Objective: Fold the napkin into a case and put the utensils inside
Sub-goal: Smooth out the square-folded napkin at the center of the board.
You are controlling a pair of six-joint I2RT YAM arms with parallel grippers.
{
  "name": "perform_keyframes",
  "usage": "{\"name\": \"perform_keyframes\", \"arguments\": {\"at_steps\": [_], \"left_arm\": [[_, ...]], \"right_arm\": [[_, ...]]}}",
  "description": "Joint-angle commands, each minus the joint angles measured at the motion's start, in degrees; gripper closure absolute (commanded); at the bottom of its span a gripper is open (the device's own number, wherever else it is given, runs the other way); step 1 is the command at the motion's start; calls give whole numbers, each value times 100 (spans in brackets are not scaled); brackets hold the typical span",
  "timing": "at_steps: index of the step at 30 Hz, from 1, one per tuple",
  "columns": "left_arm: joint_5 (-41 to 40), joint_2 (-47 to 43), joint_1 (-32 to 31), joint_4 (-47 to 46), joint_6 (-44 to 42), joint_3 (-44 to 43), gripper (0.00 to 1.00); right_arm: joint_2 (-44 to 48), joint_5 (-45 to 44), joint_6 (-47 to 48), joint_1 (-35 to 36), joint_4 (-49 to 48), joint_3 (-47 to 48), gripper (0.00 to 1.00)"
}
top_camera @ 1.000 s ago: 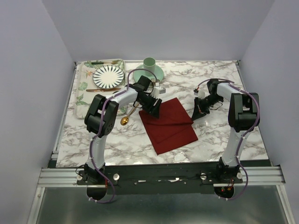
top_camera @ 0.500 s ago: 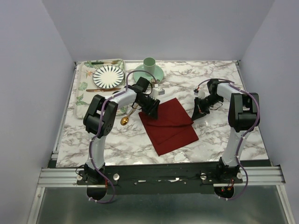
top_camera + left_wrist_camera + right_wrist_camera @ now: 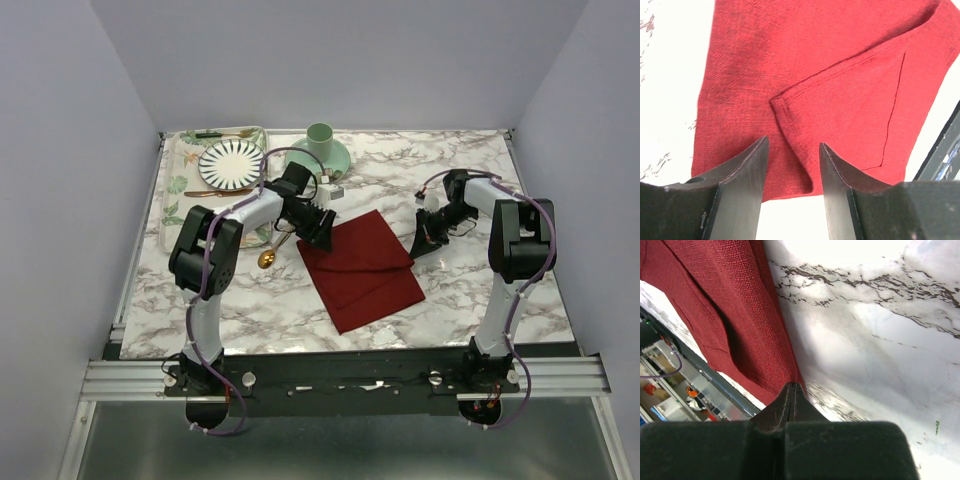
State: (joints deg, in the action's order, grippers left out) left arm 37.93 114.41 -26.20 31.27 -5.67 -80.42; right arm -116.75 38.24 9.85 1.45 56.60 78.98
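The dark red napkin (image 3: 362,265) lies part-folded on the marble table, with one flap laid over the lower layer (image 3: 840,75). My left gripper (image 3: 322,232) is open at the napkin's left corner. Its fingertips straddle the flap's folded edge without closing on it (image 3: 793,143). My right gripper (image 3: 415,250) is shut on the napkin's right corner, and the cloth (image 3: 725,305) ends right at the closed tips (image 3: 792,385). The gold spoon (image 3: 267,258) lies on the table left of the napkin, beside my left arm. I cannot make out the silver knife.
A floral tray (image 3: 180,190) at the back left holds a striped plate (image 3: 232,163), a green-handled utensil (image 3: 215,134) and a brown-gold utensil (image 3: 215,192). A green cup on a saucer (image 3: 319,138) stands behind my left arm.
My left gripper has moved only slightly to the left, still at the napkin's left corner. The right arm and the napkin have not moved.
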Motion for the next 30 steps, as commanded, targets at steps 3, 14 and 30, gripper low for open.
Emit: {"name": "perform_keyframes", "arguments": {"at_steps": [3,14,30], "left_arm": [[-32,-42,-26,64,-57,150,45],[311,-59,-263,266,-302,264,53],[-310,-1491,-992,11,-2797,1740,58]], "right_arm": [[-23,-18,-62,30,-70,-58,99],[-50,-45,-114,30,-88,-58,99],[-59,-106,-141,39,-140,-120,99]]}}
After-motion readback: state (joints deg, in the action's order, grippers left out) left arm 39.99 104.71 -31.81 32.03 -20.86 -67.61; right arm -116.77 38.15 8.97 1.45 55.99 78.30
